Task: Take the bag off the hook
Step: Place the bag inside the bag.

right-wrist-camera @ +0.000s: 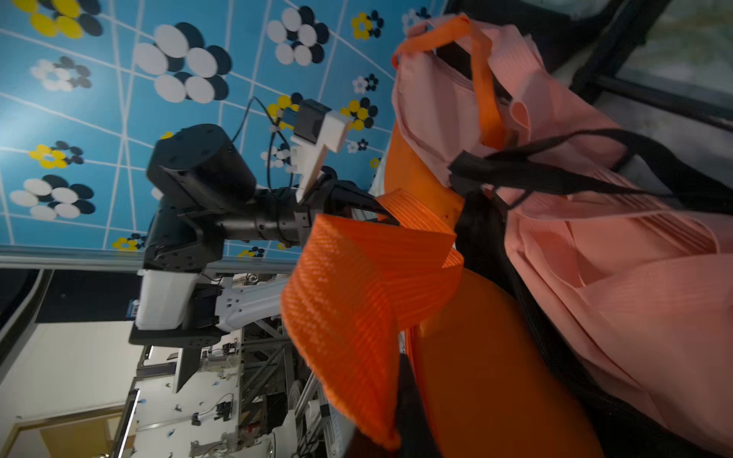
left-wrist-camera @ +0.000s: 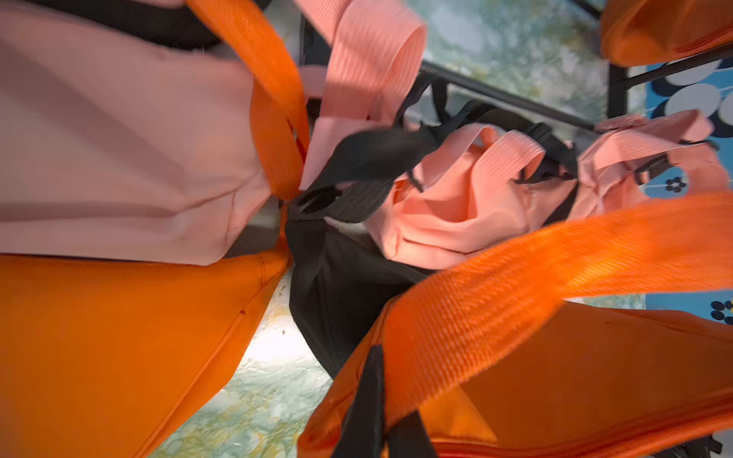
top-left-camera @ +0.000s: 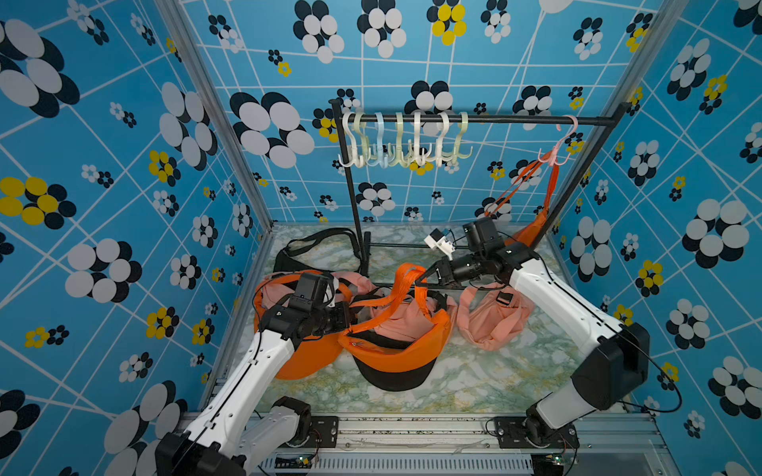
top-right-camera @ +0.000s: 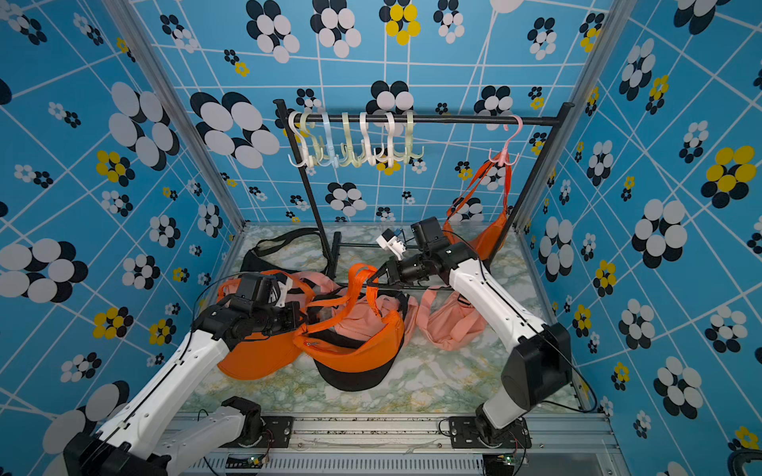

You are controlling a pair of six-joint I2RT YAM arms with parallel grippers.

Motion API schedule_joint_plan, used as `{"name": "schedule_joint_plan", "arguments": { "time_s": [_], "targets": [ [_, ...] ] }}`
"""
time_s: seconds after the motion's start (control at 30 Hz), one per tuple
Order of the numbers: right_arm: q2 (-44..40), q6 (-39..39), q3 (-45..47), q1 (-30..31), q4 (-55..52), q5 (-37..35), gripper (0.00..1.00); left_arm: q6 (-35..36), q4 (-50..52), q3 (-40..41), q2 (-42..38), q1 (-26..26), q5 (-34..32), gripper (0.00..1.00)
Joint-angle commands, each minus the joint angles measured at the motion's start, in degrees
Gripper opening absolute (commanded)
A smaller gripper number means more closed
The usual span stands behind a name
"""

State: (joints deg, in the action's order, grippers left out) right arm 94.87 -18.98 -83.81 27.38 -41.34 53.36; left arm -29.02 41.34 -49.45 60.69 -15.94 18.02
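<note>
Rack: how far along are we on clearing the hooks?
Done: the pale hooks are bare; several bags lie on the table. In hand: left gripper and right gripper both shut on an orange strap in the pile. Left: one orange bag hangs from the pink hook.

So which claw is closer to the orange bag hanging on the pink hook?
Right. The right claw sits in front of the hanging orange bag; the left claw is farther away, across the bag pile.

left pincer (top-left-camera: 348,325) tips buried under orange webbing strap (top-left-camera: 403,283). Bottom of hanging orange fabric bag (top-left-camera: 538,228) hidden behind right arm (top-left-camera: 482,241). Left wrist view: near straps blurred, edge-cropped.
</note>
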Motion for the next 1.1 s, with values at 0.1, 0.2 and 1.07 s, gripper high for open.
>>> {"name": "schedule_joint_plan", "arguments": {
  "time_s": [0.1,0.2,1.07],
  "targets": [
    [0.7,6.5,-3.4,0.4,-8.0,-5.1,0.0,1.6,-7.3,-5.1,3.4,2.0,2.5,0.0],
    [2.5,7.6,-4.9,0.4,-9.6,-5.9,0.0,3.0,-6.6,-8.1,5.6,2.7,2.6,0.0],
    [6.7,21.6,-12.8,22.0,-21.3,-33.4,0.9,8.6,-3.9,-17.3,14.2,4.4,0.8,0.0]
  ]
}}
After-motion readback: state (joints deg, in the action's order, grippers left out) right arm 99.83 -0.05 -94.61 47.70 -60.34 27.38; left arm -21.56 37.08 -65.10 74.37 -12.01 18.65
